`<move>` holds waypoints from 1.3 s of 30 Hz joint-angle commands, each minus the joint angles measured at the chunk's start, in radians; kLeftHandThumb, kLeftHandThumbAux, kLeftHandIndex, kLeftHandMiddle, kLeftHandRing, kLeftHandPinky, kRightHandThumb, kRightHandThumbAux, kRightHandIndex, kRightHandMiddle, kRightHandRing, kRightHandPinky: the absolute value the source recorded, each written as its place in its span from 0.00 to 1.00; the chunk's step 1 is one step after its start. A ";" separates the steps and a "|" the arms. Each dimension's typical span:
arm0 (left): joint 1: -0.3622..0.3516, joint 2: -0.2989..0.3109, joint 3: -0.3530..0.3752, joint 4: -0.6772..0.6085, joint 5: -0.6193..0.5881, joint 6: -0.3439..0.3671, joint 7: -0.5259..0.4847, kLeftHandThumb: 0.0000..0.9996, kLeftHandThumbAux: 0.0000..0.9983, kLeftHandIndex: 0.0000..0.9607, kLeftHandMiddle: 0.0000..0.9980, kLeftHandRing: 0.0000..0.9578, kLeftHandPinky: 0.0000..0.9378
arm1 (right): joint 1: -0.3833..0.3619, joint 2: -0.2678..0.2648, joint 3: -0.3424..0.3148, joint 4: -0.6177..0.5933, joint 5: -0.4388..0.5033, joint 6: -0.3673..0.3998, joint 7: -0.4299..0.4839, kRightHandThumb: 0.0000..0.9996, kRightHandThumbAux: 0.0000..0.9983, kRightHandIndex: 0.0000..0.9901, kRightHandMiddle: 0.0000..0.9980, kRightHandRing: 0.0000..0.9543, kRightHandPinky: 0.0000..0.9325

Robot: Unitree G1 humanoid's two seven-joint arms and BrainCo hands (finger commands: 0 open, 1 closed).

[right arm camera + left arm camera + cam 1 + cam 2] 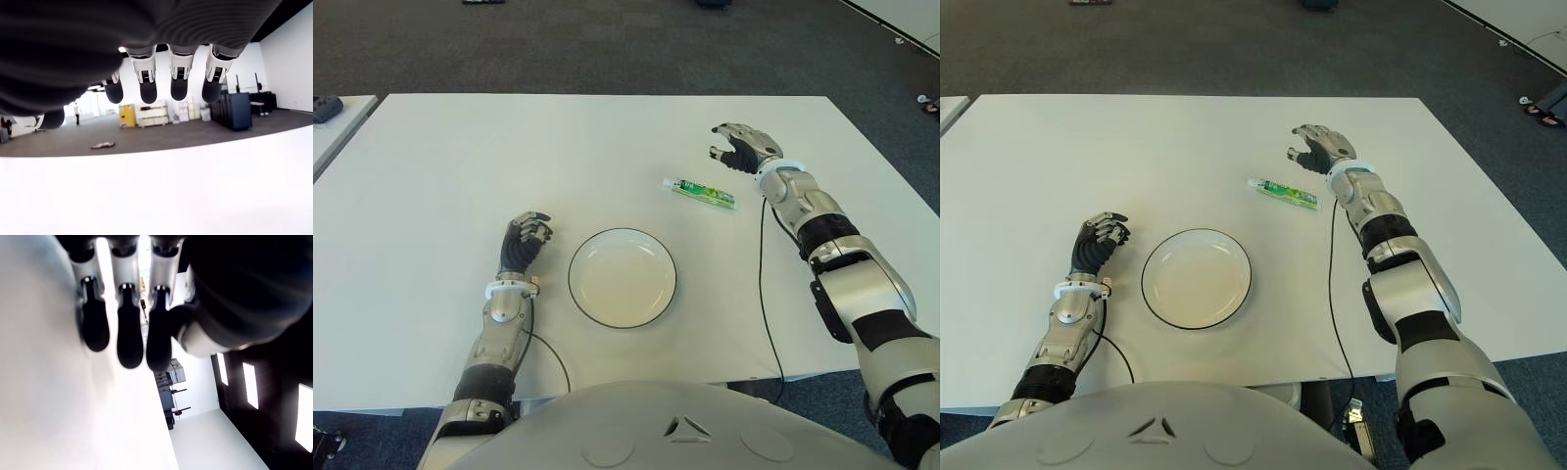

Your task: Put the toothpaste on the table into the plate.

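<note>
Green-and-white toothpaste tube (700, 191) lies on white table (460, 166), far-right of black-rimmed white round plate (622, 277). Right hand (740, 147) just right of tube, fingers loosely spread, empty. Left hand (524, 242) left of plate, fingers relaxed, empty.

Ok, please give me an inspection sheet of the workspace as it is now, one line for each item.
Surface: white table, mostly bare.
Job's things: toothpaste lies flat on the table, beyond and right of the plate; plate holds nothing.
Clutter: dark object on a neighbouring table at far left.
Hands: right hand open, just beyond and right of the toothpaste, holding nothing; left hand left of the plate, holding nothing.
Cables: black cable along the right arm; another at the left forearm.
Surroundings: dark carpet floor.
</note>
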 commanded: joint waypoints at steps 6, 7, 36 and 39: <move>0.016 -0.009 0.007 0.007 0.007 -0.024 0.028 0.69 0.72 0.45 0.59 0.60 0.58 | -0.075 0.035 0.087 0.119 -0.043 -0.033 0.021 0.58 0.13 0.00 0.00 0.00 0.00; 0.019 -0.009 0.007 0.004 0.008 -0.023 0.030 0.69 0.72 0.45 0.59 0.60 0.58 | -0.081 0.039 0.096 0.130 -0.046 -0.034 0.022 0.57 0.13 0.00 0.00 0.00 0.00; 0.063 0.004 0.018 -0.017 0.016 -0.067 0.038 0.69 0.72 0.45 0.59 0.60 0.58 | -0.062 0.128 0.204 0.235 -0.064 -0.052 0.070 0.53 0.14 0.00 0.00 0.00 0.00; 0.070 0.003 0.020 -0.022 0.013 -0.072 0.036 0.69 0.72 0.45 0.59 0.60 0.58 | -0.056 0.134 0.209 0.238 -0.065 -0.047 0.081 0.53 0.15 0.00 0.00 0.00 0.00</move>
